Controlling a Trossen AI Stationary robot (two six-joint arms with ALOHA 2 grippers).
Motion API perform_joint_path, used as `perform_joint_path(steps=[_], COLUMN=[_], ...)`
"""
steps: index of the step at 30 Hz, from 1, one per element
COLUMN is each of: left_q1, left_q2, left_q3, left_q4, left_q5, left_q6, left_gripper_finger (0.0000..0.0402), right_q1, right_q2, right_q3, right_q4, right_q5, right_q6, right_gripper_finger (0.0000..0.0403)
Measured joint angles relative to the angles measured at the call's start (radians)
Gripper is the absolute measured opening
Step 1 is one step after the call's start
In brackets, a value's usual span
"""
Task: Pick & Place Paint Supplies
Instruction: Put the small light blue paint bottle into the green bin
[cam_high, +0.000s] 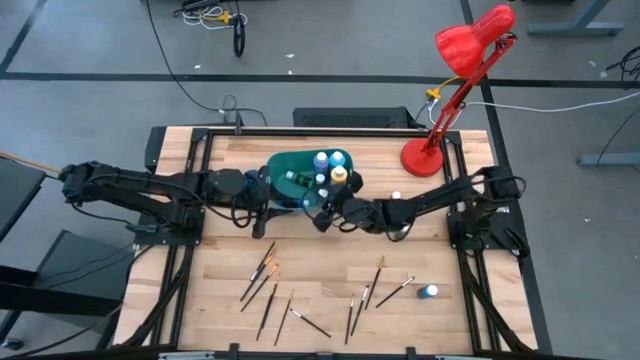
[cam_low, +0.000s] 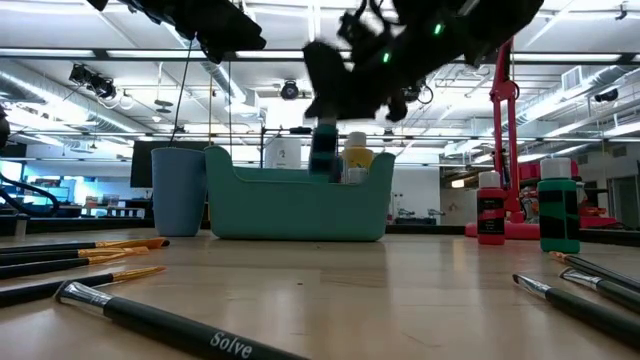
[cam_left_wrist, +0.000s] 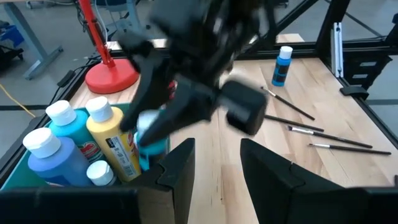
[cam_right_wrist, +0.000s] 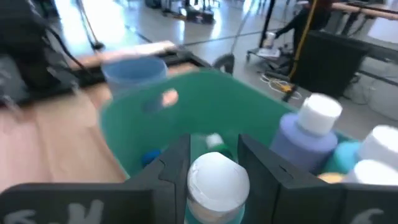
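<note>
Brushes (cam_high: 270, 290) lie scattered along the near part of the wooden worktop (cam_high: 220, 300), dark-handled and pointing various ways, with one blue paint bottle (cam_high: 430, 291) lying among them toward the near right corner. Beyond them, near the worktop's middle, the right claw (cam_high: 322, 207) hangs over the near rim of the teal bin (cam_high: 285, 165), its fingers clamped on a pale-capped blue paint bottle (cam_right_wrist: 217, 186) held upright between them, just above the bin's inside. The left claw (cam_high: 268, 195) sits at the bin's near left side, its fingers (cam_left_wrist: 180, 171) parted with nothing between them. Inside the bin stand several more bottles: a blue one (cam_left_wrist: 53, 158), a yellow one (cam_left_wrist: 115, 140) and a lighter blue one (cam_left_wrist: 71, 124), all with pale caps, packed toward the bin's right end. A small blue cup (cam_low: 180, 190) stands just beside the bin's left end. Farther right, a red-brown bottle (cam_low: 490, 210) and a green bottle (cam_low: 559, 212) stand upright near the right edge. At the far right corner rests the round base of a red desk lamp (cam_high: 425, 158).
</note>
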Motion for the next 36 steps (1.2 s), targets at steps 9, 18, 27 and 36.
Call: perform_joint_path(steps=[9,18,27,36], left_q1=[0.0,0.0,0.0,-0.004], left_q2=[0.0,0.0,0.0,0.0], left_q3=[0.0,0.0,0.0,0.0], left_q4=[-0.041,-0.063,-0.063,-0.062], left_q5=[0.0,0.0,0.0,0.0], left_q6=[-0.004,0.018,0.016,0.015], left_gripper_finger=[0.0137,0.0137,0.0137,0.0137], right_q1=[-0.021,-0.026,-0.061,-0.061], right_q2=[0.109,0.109,0.108,0.108], right_q3=[-0.001,-0.001,0.001,0.0], right_q4=[0.027,0.001,-0.09,-0.067], right_q5=[0.183,0.127,0.022,-0.003], right_q6=[-0.025,0.021,0.101,0.076], right_gripper_finger=[0.0108,0.0113,0.0129,0.014])
